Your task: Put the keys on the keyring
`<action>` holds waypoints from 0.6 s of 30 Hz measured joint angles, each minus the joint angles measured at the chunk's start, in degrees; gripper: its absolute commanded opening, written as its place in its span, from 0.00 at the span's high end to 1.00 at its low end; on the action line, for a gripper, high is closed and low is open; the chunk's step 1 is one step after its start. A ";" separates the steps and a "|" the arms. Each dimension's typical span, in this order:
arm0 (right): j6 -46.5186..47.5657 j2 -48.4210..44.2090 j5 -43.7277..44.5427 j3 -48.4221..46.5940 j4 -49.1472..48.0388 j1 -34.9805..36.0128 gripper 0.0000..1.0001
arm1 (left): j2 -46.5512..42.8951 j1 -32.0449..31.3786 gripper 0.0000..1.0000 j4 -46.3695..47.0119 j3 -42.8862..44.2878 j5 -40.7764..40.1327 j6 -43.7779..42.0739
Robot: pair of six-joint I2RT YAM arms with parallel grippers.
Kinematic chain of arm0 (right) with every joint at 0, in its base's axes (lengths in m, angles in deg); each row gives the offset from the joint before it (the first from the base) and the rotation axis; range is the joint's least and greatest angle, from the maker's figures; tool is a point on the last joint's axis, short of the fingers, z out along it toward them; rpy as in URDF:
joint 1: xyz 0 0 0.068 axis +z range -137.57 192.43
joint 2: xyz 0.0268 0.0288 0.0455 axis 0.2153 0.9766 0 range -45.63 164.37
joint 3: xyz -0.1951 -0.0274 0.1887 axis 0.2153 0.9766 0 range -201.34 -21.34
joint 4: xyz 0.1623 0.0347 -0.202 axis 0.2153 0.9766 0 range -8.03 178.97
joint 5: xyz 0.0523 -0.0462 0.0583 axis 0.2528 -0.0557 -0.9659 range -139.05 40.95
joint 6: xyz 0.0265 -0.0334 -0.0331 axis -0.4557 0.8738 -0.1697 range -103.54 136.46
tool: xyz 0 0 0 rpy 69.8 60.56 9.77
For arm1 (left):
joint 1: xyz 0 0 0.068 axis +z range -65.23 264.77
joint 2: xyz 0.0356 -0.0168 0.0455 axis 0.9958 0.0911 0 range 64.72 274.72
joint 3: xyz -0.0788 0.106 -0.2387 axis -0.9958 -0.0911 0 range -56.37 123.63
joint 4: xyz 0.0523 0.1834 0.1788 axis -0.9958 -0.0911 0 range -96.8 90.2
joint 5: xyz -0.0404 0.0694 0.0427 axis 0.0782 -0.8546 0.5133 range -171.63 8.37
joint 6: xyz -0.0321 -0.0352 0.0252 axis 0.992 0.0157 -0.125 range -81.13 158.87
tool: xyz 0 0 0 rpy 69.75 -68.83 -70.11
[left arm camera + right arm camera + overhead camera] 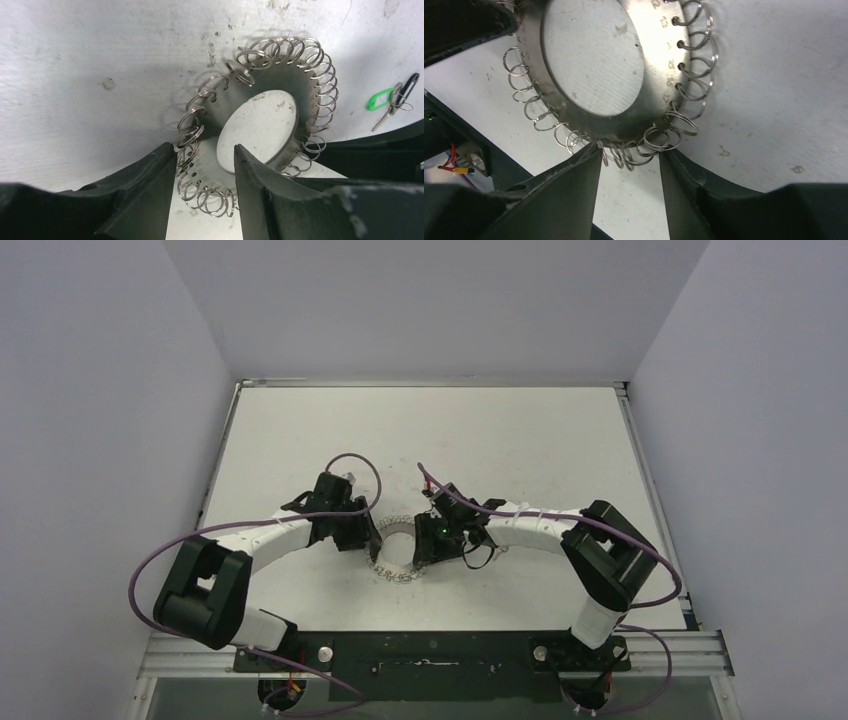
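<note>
Left end effector (pixel 205 148) astride keyring (pixel 267 80) rim

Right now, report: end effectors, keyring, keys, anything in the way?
Left end effector open, astride keyring rim. Right end effector open, astride opposite rim. Keys loose on table beside keyring, unattached. Nothing blocking.

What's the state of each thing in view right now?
keyring: lying on the table, with its rim between the fingers of both grippers.
keys: loose on the table, apart from the keyring, not held.
left gripper: open, fingers straddling the keyring's fringed rim.
right gripper: open, a few of the rim's wire loops between its fingers.
</note>
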 measured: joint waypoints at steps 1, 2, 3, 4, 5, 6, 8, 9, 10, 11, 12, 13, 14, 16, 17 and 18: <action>0.22 -0.37 0.28 0.00 0.61 0.02 0.49 | 0.17 0.00 0.55 -0.70 0.68 -0.61 -0.74; 0.61 -0.90 0.74 0.00 1.68 -0.13 0.47 | 0.17 0.00 0.54 -1.44 1.27 -1.29 -1.38; 1.09 -1.31 1.33 0.00 2.45 -0.39 0.47 | 0.11 0.00 0.53 -2.14 1.81 -1.92 -2.10; 1.60 -1.81 1.92 0.00 3.39 -0.85 0.45 | -0.09 0.00 0.51 -2.80 2.32 -2.60 -2.78; 2.21 -2.34 2.58 0.00 4.26 -1.51 0.45 | -0.61 0.00 0.49 -3.52 2.58 -3.48 -3.48; 2.93 -2.99 3.30 0.00 4.92 -2.27 0.45 | -1.44 0.00 0.47 -4.17 2.67 -4.13 -4.15; 4.09 -4.42 5.03 0.00 5.57 -3.56 0.44 | -4.98 0.00 0.43 -6.36 2.69 -6.29 -5.75; 4.61 -5.20 6.10 0.00 5.60 -4.04 0.44 | -6.99 0.02 0.41 -7.21 2.69 -7.23 -6.34; 5.03 -6.05 7.23 0.00 5.49 -4.61 0.44 | -8.70 0.02 0.39 -7.85 2.69 -8.20 -6.84; 5.49 -6.73 8.07 0.00 5.20 -4.98 0.44 | -10.84 0.07 0.36 -8.48 2.69 -9.40 -7.30; 5.95 -7.52 8.94 0.00 4.68 -5.31 0.44 | -12.98 0.11 0.34 -9.22 2.69 -10.71 -7.65; 6.25 -8.17 9.62 0.00 3.98 -5.55 0.44 | -15.10 0.17 0.33 -9.81 2.69 -12.04 -7.85; 6.49 -8.70 9.84 0.00 3.30 -5.81 0.44 | -17.16 0.26 0.32 -10.43 2.69 -13.22 -8.02; 6.75 -9.09 9.84 -0.04 2.10 -6.62 0.44 | -20.59 0.55 0.32 -10.86 2.58 -14.80 -8.04; 6.80 -9.07 9.42 -0.04 1.62 -6.93 0.44 | -22.71 0.74 0.34 -10.64 2.16 -15.47 -8.00; 6.78 -8.96 9.01 -0.04 1.25 -7.28 0.44 | -24.13 0.90 0.35 -10.12 1.57 -15.67 -7.74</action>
